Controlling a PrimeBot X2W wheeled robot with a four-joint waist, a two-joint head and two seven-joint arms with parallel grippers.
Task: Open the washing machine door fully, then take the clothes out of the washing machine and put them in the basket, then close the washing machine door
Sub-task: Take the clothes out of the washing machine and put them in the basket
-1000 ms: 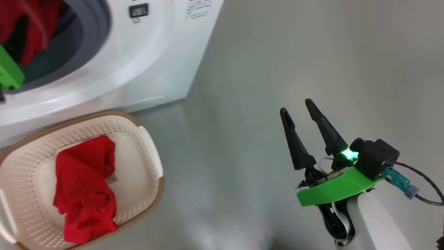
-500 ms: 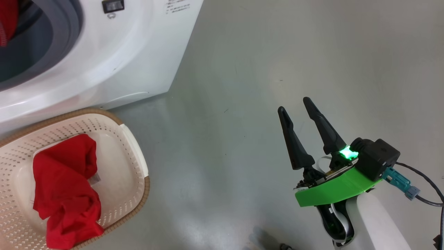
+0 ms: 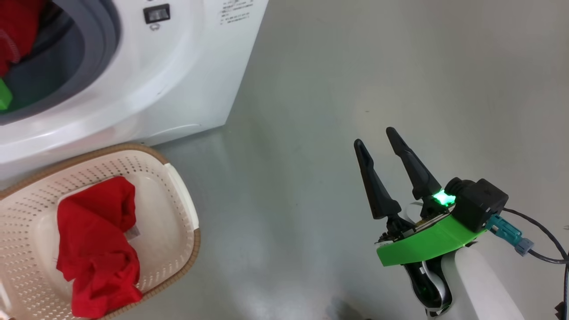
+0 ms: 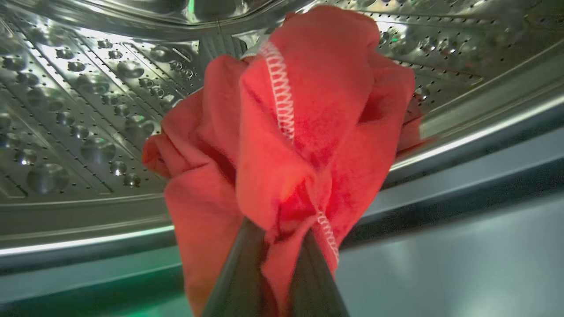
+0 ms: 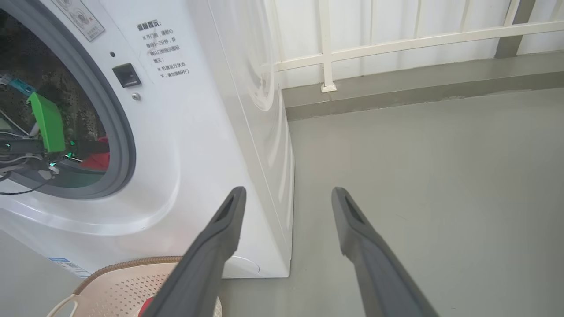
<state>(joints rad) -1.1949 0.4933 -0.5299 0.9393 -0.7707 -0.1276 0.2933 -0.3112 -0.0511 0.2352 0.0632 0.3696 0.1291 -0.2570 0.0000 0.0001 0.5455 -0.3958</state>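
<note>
A: Left gripper (image 4: 280,231)?

B: Clamped on a red garment (image 4: 308,110). The fabric is bunched up over both fingers and white zigzag stitching shows. It's inside the washing machine (image 3: 178,89), in front of the perforated steel drum (image 4: 66,110) wall.

A: Does it show from the head camera?

B: A bit of red in the opening, at the top left corner, inside the grey gasket (image 3: 104,40). In the right wrist view the round opening is uncovered and the left arm's green mount (image 5: 46,121) reaches in through it.

A: Right gripper (image 3: 374,136)?

B: Fingers spread, nothing between them. It hangs over the bare grey floor (image 3: 311,66), well apart from the washer and touching nothing.

A: Basket?

B: The basket (image 3: 180,209) sits on the floor just beside the washer's front bottom edge. It's cream and perforated with a brown rim.

A: Anything in it?

B: A second red garment (image 3: 95,249), crumpled, lying toward the basket's left side. There's a small white tag at its right edge, and a strip along the basket's right side is bare.
</note>
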